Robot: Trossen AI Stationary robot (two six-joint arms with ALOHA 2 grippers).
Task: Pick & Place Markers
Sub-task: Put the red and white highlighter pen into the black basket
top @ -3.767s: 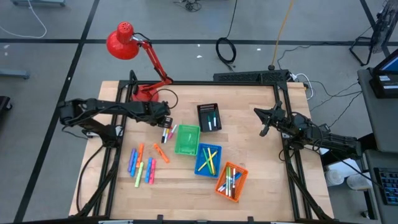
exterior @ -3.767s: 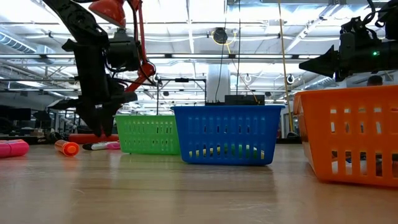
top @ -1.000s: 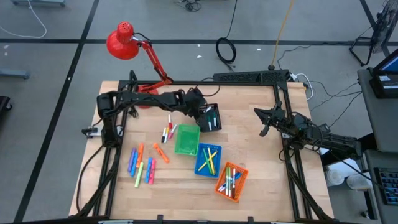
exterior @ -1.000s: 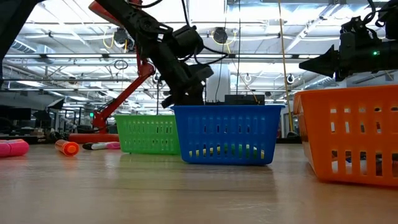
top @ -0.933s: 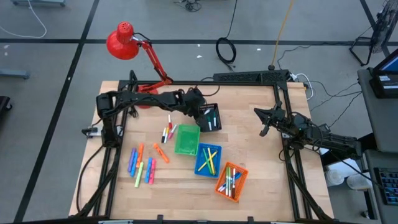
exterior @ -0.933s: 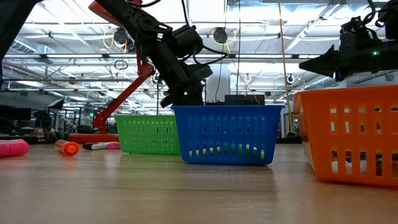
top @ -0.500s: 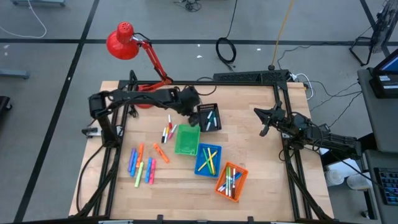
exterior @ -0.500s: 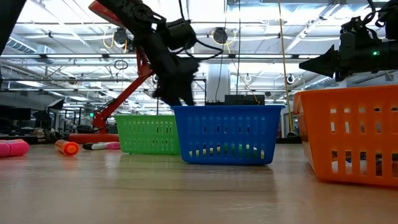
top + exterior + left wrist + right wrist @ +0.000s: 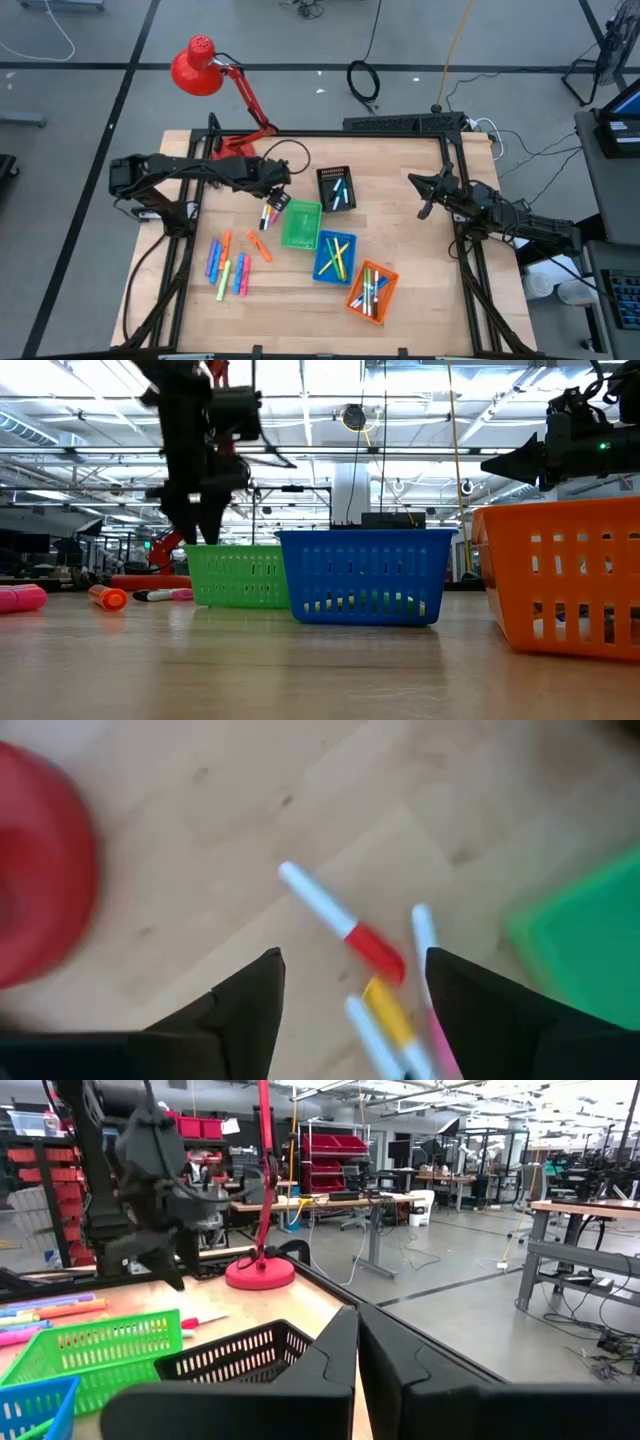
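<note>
Note, operator: your left gripper (image 9: pixel 350 995) hangs open and empty over a tight cluster of markers (image 9: pixel 268 213) beside the green basket (image 9: pixel 300 226), so closing may pinch two at once; your right gripper (image 9: pixel 428 196) waits shut, well apart.

2 dark jointed arms (image 9: pixel 190 172), prob. black wedge fingers (image 9: pixel 247 1010)
</note>
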